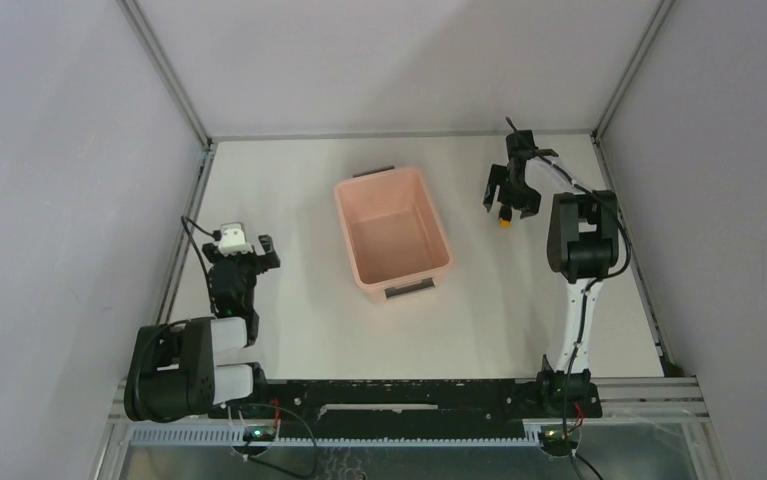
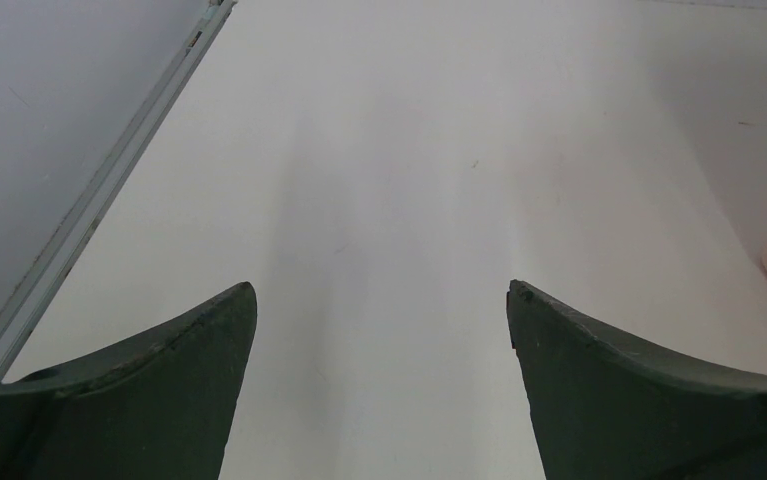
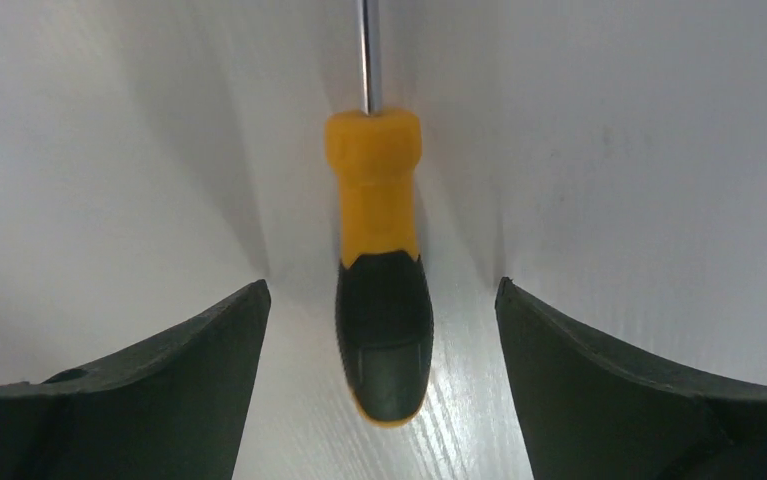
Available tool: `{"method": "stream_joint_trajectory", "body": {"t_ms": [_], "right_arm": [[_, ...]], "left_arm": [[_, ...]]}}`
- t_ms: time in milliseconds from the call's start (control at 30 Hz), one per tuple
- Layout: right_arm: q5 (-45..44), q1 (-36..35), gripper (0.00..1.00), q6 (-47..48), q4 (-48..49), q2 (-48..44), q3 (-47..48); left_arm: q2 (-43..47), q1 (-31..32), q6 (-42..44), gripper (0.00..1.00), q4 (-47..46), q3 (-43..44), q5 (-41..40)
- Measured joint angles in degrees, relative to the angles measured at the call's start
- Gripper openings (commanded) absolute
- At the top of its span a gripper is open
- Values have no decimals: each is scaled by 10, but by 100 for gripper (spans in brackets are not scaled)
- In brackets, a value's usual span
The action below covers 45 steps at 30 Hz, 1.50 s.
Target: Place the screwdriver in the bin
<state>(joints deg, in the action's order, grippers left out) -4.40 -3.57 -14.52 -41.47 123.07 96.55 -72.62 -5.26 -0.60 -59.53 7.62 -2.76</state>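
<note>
Right gripper [image 1: 510, 205]: fingers [image 3: 159, 390] fill the lower corners of the wrist view. They are spread wide, one on each side of the screwdriver [image 3: 379, 300], with bare table [image 1: 299, 330] showing on both sides of the handle. Nothing is held.

Left gripper [image 2: 381, 285]: jaws also wide apart and empty, low over the table on the left, well apart from the bin [image 1: 438, 222].

Screwdriver position: flat on the table to the right of the bin, near the far right corner. The black butt end points toward the wrist camera and the thin shaft points away.

Handling (judgement): light, rigid, not fragile. The handle is round, so it may roll if nudged from one side. The black section looks rubbery and should grip better than the smooth yellow plastic. The shaft is too thin for a sure hold. Best hold is across the handle near the black-yellow join, with the fingers closing evenly.

Clearance: open table lies between screwdriver and bin. The bin's right rim has to be cleared, so lift before crossing. The right wall and frame rail stand close behind the arm, so room is leftward. The bin's inside looks empty, with plenty of space for the drop.
</note>
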Motion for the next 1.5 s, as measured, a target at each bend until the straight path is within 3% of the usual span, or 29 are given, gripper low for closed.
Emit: {"method": "stream_joint_trajectory", "body": {"t_ms": [100,233,367,633,833,1100,1333,1500], "right_arm": [[-3,2,73,-2,-9,21,2],[0,3,27,-7,-7,21,3],[0,5,0,-10,-9,21,4],[-22,2,0,8,-91,-23,25],[-56,-26,2,18,-177,-161,87],[-71,-186,1,14,-233,-271,139],[-60,-324,2,-12,-246,-259,146],[-54,-379,2,-29,-228,-232,146]], "left_arm": [[0,0,0,100,0,0,0],[0,0,0,100,0,0,0],[0,0,0,100,0,0,0],[0,0,0,100,0,0,0],[0,0,0,100,0,0,0],[0,0,0,100,0,0,0],[0,0,0,100,0,0,0],[0,0,0,100,0,0,0]]}}
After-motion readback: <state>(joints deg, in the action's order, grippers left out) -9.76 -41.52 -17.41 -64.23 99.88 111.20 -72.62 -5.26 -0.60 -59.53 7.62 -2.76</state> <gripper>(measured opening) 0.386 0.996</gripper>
